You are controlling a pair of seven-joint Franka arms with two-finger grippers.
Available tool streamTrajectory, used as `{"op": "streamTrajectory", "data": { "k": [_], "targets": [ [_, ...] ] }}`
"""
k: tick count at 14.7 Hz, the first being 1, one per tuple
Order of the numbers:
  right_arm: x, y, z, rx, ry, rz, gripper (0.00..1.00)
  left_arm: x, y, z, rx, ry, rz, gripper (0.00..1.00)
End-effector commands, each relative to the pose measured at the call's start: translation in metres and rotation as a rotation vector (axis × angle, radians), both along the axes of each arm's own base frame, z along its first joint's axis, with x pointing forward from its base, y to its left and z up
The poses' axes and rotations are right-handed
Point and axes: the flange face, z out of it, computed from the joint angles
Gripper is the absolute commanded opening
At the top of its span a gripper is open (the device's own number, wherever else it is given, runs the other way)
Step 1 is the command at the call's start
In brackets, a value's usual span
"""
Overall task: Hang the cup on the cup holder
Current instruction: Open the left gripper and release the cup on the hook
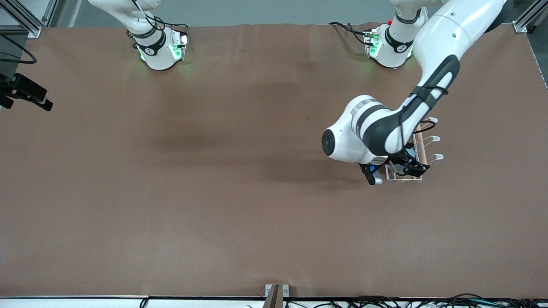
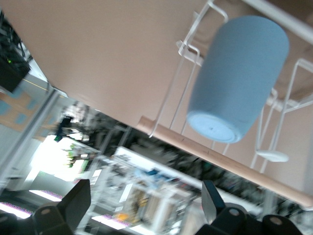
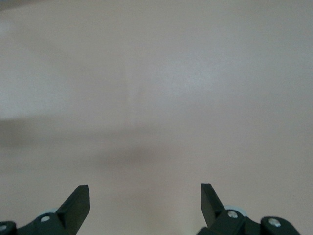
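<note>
The light-blue cup [image 2: 237, 81] hangs mouth-first over a prong of the cup holder [image 2: 195, 148], a white wire rack with a wooden rod. My left gripper [image 2: 145, 186] is open, drawn back from the cup's base with a clear gap and nothing between its fingers. In the front view the left arm covers most of the cup holder [image 1: 421, 147], which stands toward the left arm's end of the table; the left gripper [image 1: 409, 167] is beside the rack and the cup is hidden. My right gripper [image 3: 145, 188] is open over bare brown table.
The brown table top [image 1: 214, 192] spreads wide around the rack. A black device [image 1: 25, 92] juts in at the table edge on the right arm's end. A small bracket [image 1: 276, 293] and cables sit along the edge nearest the front camera.
</note>
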Motion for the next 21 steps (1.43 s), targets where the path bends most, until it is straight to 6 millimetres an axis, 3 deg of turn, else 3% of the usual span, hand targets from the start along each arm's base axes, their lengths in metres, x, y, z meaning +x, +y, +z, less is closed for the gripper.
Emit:
{"op": "streamTrajectory", "data": {
  "k": [1,5,8,12,19,21],
  "targets": [
    [-0.003,0.000,-0.001,-0.013,0.011,0.016,1.00,0.012,-0.008,0.044,-0.120,-0.130,0.161,1.00],
    [-0.002,0.001,-0.005,-0.014,0.022,0.019,1.00,0.022,-0.014,0.084,-0.231,-0.341,0.359,1.00],
    [-0.004,0.001,-0.006,-0.017,0.034,0.019,1.00,0.034,-0.005,0.124,-0.330,-0.442,0.437,1.00],
    [-0.003,0.001,-0.010,-0.033,0.041,0.010,1.00,0.043,0.029,0.162,-0.427,-0.482,0.490,1.00],
    [-0.001,0.002,-0.010,-0.027,0.032,0.006,1.00,0.035,0.097,0.251,-0.649,-0.586,0.678,1.00],
    [-0.001,0.001,-0.011,-0.026,0.036,0.007,1.00,0.032,0.129,0.270,-0.728,-0.611,0.784,1.00]
  ]
}}
